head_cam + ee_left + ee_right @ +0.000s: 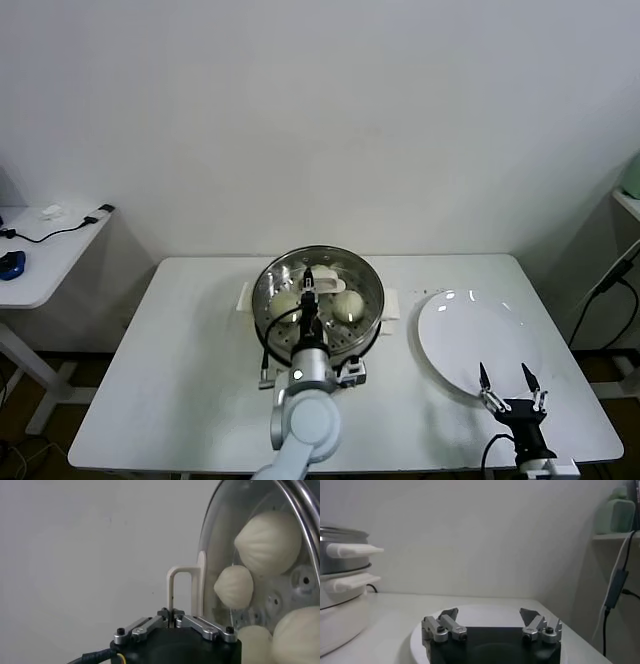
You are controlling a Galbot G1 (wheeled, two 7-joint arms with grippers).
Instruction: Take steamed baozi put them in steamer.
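The white surface [190,360] stands against a plain pale wall, with a smaller white side table [40,262] off to the far left carrying a cable and a small blue thing. On the right, past the surface's edge, cables hang down beside a shelf.

The steamer [318,300] sits around the middle of the surface, toward the far side, its cream handles sticking out left and right. Inside it lie the buns [347,306]; the left wrist view shows four of them [268,541] through a glass lid [215,555]. The left end effector [311,284] is over the steamer, its fingers [200,625] pressed together on the lid's white handle [179,592], and the arm reaches in from the near edge.

A flat white plate [470,335] lies right of the steamer, near but apart from it. The right end effector [508,384] hovers at the plate's near rim with its fingers [447,625] spread wide, holding nothing, close to the near right corner of the surface.

Bare room shows on the left half of the surface and along the near edge between the two arms.
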